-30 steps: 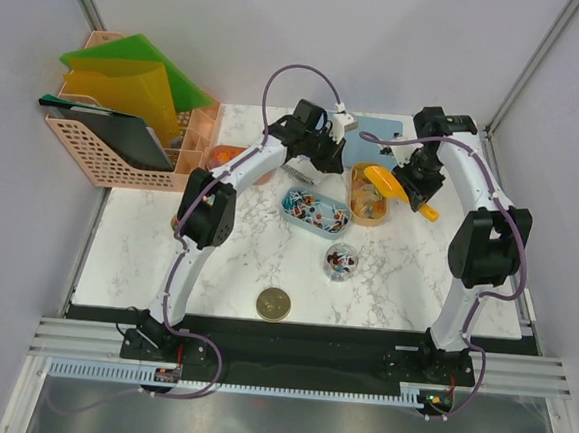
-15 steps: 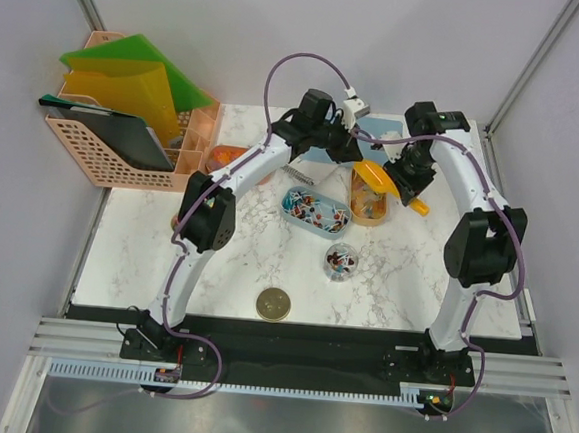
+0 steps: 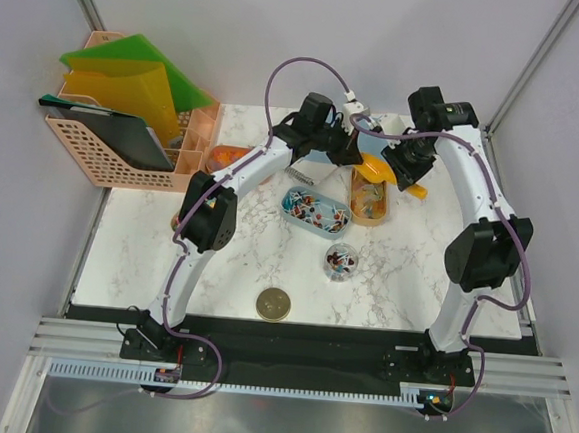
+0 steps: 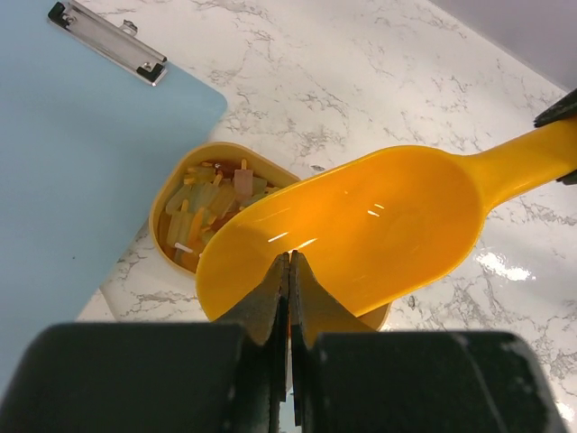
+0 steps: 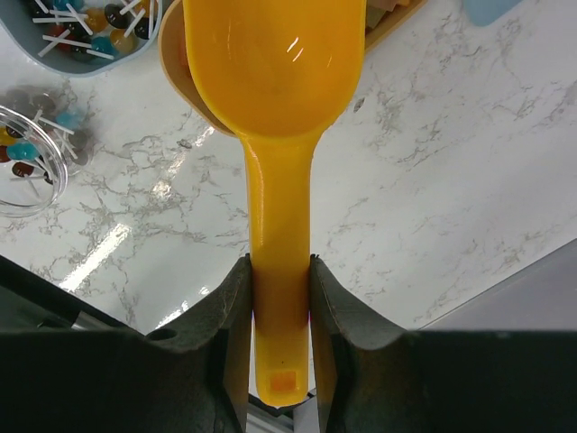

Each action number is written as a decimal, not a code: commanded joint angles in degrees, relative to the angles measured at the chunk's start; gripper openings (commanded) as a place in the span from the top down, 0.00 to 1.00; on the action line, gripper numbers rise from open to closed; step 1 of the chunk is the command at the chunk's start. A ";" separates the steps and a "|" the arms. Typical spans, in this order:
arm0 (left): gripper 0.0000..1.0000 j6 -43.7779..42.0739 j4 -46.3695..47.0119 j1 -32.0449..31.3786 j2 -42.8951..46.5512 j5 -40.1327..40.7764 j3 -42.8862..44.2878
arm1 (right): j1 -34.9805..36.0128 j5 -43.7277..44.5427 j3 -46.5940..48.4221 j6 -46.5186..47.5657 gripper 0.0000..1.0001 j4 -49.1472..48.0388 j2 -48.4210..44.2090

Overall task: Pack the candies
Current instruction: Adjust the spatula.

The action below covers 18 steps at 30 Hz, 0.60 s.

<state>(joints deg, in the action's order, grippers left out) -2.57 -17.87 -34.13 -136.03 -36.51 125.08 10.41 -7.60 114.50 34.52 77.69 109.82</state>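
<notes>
the right claw is gripping the orange scoop by its handle, poising the empty bowl ahead over the candies for digging, while the left claw is hovering pinched shut, empty.

White marble top with grey veins, dark strip along the near edge. Bears a pink slatted basket at the far left corner, with a small orange dish just beside it. Carries a light blue clipboard lying flat at the far edge, and a yellow oval tub just beside that. Holds a blue oval tray near the middle, left of the tub, a small white spiral notebook behind the tray, a small clear jar nearer in, and a round gold lid well apart, close to the near edge.
</notes>
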 commanded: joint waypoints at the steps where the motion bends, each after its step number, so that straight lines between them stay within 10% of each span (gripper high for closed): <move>1: 0.98 1.78 1.87 -0.24 -0.12 -1.81 0.08 | -0.04 -1.54 2.57 -1.82 1.00 -0.16 -4.35; 18: 0.98 1.95 1.78 -1.47 0.50 -2.86 -2.20 | -0.40 -5.50 4.33 -5.78 1.00 -4.47 -6.46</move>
<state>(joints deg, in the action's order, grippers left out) -2.11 -17.30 -34.65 -136.05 -37.10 123.33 10.28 -10.52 116.07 31.03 76.64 105.78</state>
